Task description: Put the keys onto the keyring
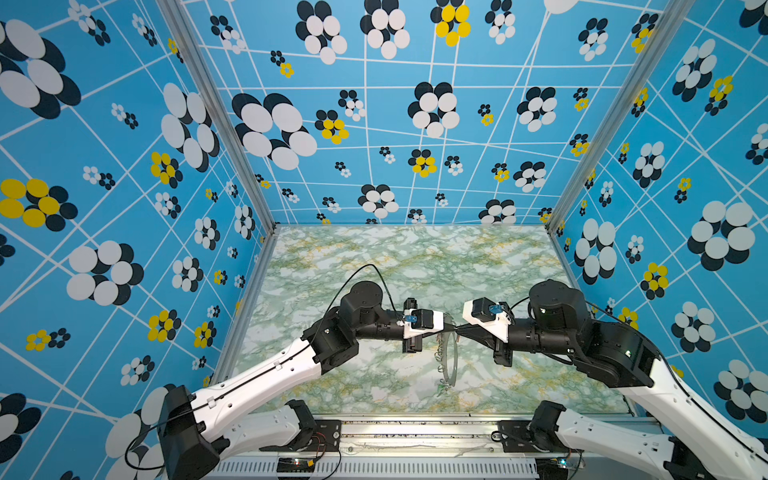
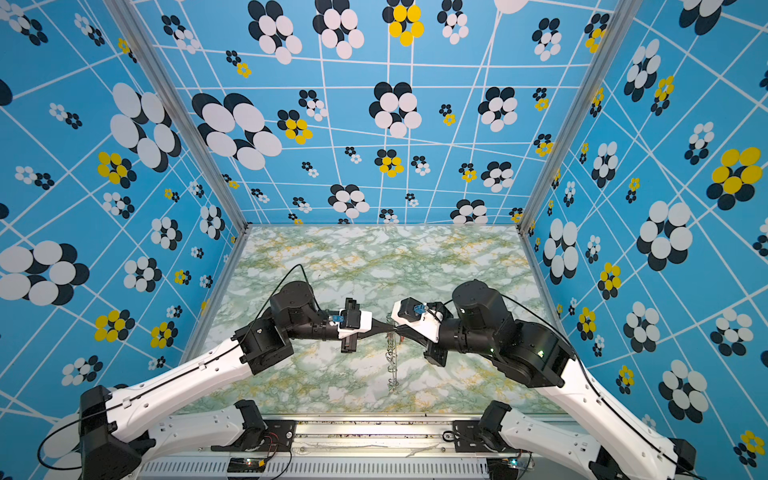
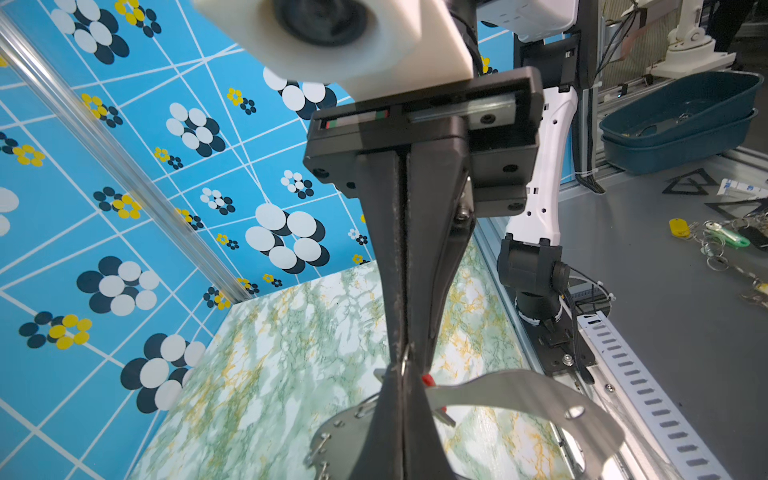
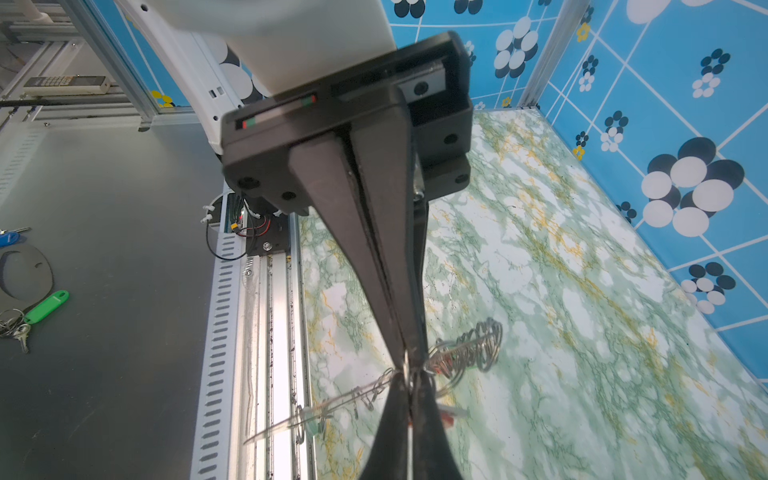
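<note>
The keyring [image 1: 449, 365] [image 2: 392, 365] hangs edge-on above the marble table, a grey crescent plate [image 3: 519, 395] edged with small silver rings [image 4: 473, 349]. My left gripper [image 1: 453, 328] [image 3: 403, 376] and right gripper [image 1: 459, 331] [image 4: 409, 376] meet tip to tip at its upper end. Both are shut, with a sliver of silver wire ring pinched between them. A red key tag [image 3: 428, 380] [image 4: 446, 417] sits just behind the tips, mostly hidden. A pale teal tag [image 4: 311, 415] hangs at the plate's lower end.
Blue patterned walls close in the marble table [image 1: 374, 270] on three sides, and a metal rail [image 4: 266, 332] runs along its front. Outside lie loose key tags [image 3: 723, 239], a green tag [image 4: 45, 307] and stacked dark blue tubs [image 3: 681, 120].
</note>
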`<state>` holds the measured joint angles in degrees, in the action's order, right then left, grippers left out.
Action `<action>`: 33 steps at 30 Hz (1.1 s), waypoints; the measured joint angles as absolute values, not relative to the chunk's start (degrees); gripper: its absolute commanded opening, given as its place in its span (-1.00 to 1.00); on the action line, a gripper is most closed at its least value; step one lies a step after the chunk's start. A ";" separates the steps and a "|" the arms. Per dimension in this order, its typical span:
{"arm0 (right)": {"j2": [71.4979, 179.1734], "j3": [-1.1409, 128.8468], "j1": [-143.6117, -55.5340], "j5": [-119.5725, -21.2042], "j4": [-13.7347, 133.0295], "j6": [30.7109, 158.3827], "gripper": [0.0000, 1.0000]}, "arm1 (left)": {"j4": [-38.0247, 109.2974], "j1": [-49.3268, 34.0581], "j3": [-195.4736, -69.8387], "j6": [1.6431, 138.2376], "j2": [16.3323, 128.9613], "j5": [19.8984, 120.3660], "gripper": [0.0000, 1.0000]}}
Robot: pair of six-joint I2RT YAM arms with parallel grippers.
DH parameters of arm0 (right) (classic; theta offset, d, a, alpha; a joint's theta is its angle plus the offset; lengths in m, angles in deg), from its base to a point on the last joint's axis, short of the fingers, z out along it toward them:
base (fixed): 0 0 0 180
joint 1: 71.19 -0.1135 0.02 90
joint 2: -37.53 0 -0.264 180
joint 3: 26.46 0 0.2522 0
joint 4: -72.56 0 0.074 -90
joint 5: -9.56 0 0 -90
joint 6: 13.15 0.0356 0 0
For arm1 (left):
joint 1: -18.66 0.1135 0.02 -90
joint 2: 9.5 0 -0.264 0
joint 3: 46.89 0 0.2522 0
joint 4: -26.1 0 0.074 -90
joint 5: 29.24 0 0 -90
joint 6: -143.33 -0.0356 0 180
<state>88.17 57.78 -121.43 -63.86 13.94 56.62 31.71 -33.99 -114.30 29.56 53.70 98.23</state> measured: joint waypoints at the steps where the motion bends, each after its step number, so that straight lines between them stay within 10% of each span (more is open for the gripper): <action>1: 88.17 57.78 -121.43 -63.86 13.94 56.62 -1.00 | 31.71 -33.99 -114.33 29.59 53.70 98.21 -1.00; 17: 85.63 57.78 -121.43 -65.28 14.85 57.25 -0.29 | 23.69 -34.23 -110.94 30.83 52.87 98.93 -1.00; 33: 85.24 57.10 -121.43 -65.55 15.97 58.43 -0.46 | 18.34 -34.07 -110.61 33.39 51.17 100.49 -1.00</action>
<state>85.24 57.10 -121.43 -65.55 15.97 58.43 18.34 -34.07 -110.61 33.39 51.17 100.49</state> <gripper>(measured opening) 0.269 0.046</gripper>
